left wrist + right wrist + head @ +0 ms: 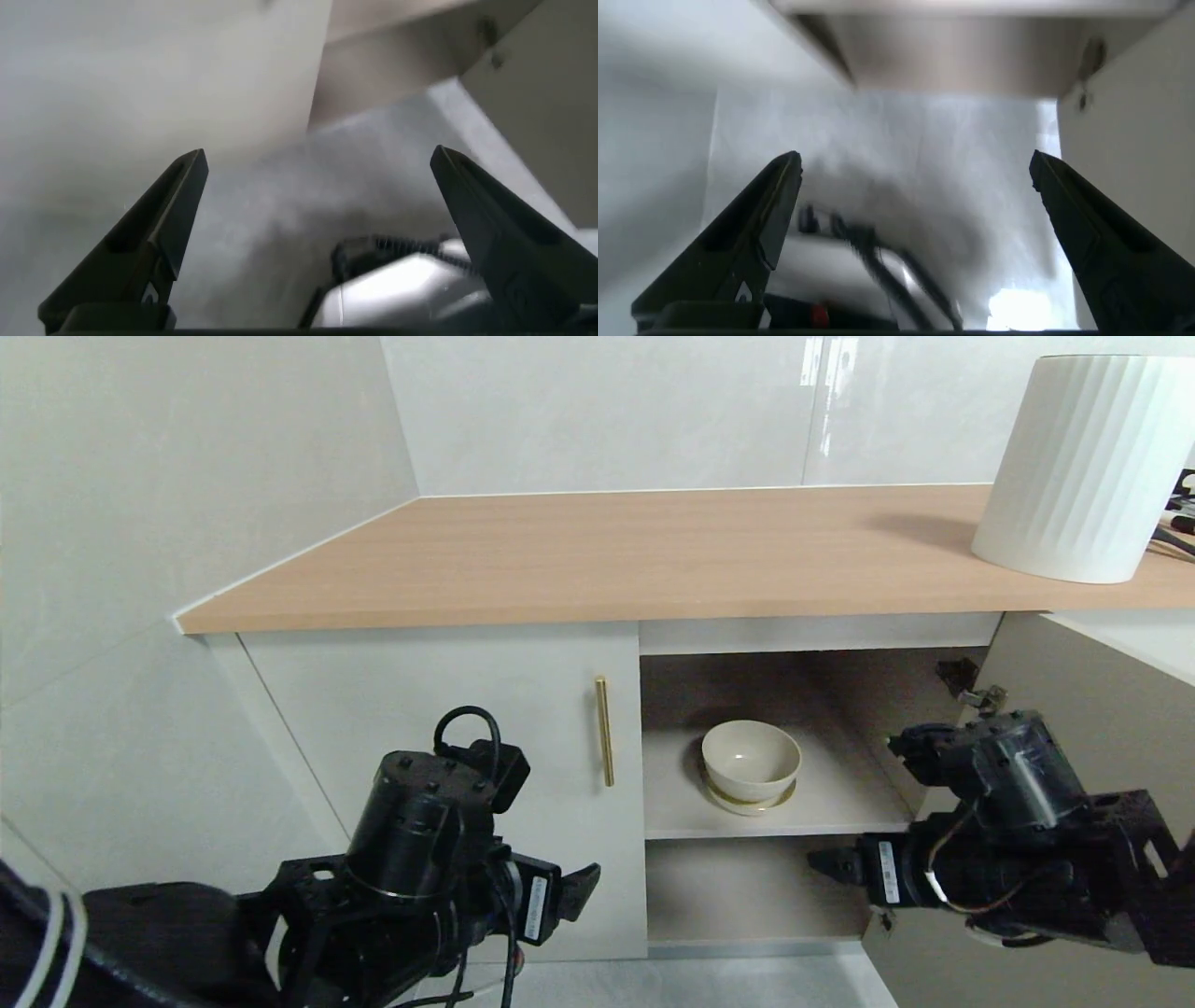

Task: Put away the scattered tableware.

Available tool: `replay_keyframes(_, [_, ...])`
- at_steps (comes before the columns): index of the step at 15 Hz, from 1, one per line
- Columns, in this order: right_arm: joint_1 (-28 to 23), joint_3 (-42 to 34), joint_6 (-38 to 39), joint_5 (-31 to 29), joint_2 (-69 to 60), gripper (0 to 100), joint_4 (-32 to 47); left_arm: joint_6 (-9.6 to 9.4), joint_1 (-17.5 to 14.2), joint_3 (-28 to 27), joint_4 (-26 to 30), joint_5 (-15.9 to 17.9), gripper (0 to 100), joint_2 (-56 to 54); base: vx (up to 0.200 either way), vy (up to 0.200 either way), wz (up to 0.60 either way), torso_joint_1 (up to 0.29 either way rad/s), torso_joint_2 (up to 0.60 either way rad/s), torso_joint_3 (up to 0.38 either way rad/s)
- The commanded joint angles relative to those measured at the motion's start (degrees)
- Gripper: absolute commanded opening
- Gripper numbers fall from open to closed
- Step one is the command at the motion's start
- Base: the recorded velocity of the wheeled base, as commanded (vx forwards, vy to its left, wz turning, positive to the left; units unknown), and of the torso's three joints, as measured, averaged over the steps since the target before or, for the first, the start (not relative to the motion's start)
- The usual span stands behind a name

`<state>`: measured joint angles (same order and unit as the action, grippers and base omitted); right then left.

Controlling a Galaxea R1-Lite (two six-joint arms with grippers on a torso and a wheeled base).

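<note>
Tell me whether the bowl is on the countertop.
No, the bowl sits on a small plate on the cabinet shelf, below the countertop.

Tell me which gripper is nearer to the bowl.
Right. The right gripper is open, just outside the open cabinet half, to the right of the bowl. The left gripper is farther, in front of the closed door.
</note>
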<state>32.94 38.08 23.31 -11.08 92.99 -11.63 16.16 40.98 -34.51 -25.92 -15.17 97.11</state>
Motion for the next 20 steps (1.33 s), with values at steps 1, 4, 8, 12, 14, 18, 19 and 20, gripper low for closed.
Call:
replay_keyframes(1, [1.5, -3.5, -0.1, 0.0, -4.8, 100, -0.1, 1.15, -1.2, 3.7, -0.3, 0.2, 100, -3.3, 0.0, 0.0, 0.0, 0.0, 0.0, 0.0])
replay_keyframes(4, [1.4, -7.1, -0.1, 1.1, -7.5, 100, -0.2, 1.94, -1.4, 4.3, -0.2, 0.1, 100, -3.2, 0.0, 0.0, 0.0, 0.0, 0.0, 0.0])
replay_keyframes(8, [1.6, -8.5, -1.7, 2.9, -7.8, 100, -0.3, 2.12, -1.7, 5.9, -0.3, 0.0, 100, -3.7, 0.0, 0.0, 0.0, 0.0, 0.0, 0.0])
replay_keyframes(12, [1.8, -8.4, -1.8, 2.6, -8.6, 100, -0.3, 2.2, -1.7, 6.0, -0.3, -0.1, 100, -3.5, -0.2, 0.0, 0.0, 0.001, 0.0, 0.0])
replay_keyframes(14, [1.8, -8.5, -1.8, 2.8, -8.4, 100, -0.3, 2.47, -1.7, 6.0, -0.3, -0.2, 100, -3.7, -0.2, 0.0, 0.0, -0.002, 0.0, 0.002])
replay_keyframes(18, [1.8, -8.5, -1.7, 2.9, -8.4, 100, -0.3, 2.47, -1.7, 6.0, -0.3, -0.7, 100, -3.9, -0.2, 0.0, 0.0, 0.002, 0.0, 0.002])
replay_keyframes(19, [1.8, -8.5, -1.7, 2.9, -8.3, 100, -0.3, 2.47, -1.7, 6.0, -0.3, -0.7, 100, -3.9, -0.2, 0.0, 0.0, 0.007, 0.0, 0.002])
replay_keyframes(20, [1.8, -8.5, -1.7, 2.9, -8.3, 100, -0.3, 2.47, -1.7, 6.0, -0.3, -0.7, 100, -3.8, -0.2, 0.0, 0.0, 0.002, 0.0, -0.002])
